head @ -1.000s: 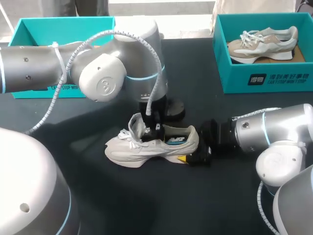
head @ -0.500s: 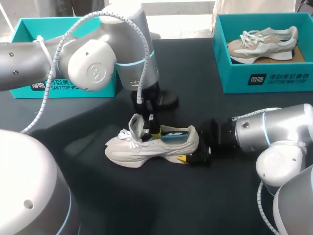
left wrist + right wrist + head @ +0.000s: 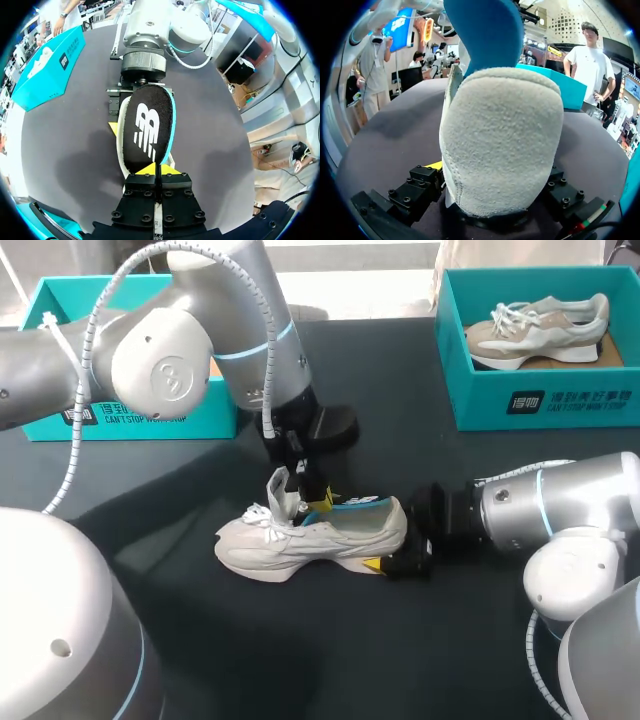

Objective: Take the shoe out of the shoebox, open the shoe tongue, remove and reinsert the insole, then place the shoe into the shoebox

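A light grey shoe [image 3: 300, 538] lies on its sole in the middle of the dark table, toe to the left. My left gripper [image 3: 311, 492] stands over the shoe's opening, behind the raised tongue, shut on the middle of the insole [image 3: 358, 503]. In the left wrist view the insole [image 3: 146, 127] is black with a white logo and a teal edge, pinched in the left gripper [image 3: 158, 172]. My right gripper [image 3: 400, 536] stands wide around the heel, one finger on each side. In the right wrist view the heel [image 3: 505, 140] fills the right gripper [image 3: 495, 172], and the insole's teal underside [image 3: 485, 30] rises above it.
A teal shoebox [image 3: 560, 400] at the back right holds a second, beige shoe [image 3: 540, 325]. Another teal shoebox [image 3: 60, 300] stands at the back left, partly hidden by my left arm. Bare table lies in front of the shoe.
My left arm has moved up, lifting the insole further out of the shoe. The right arm and the shoe have stayed put.
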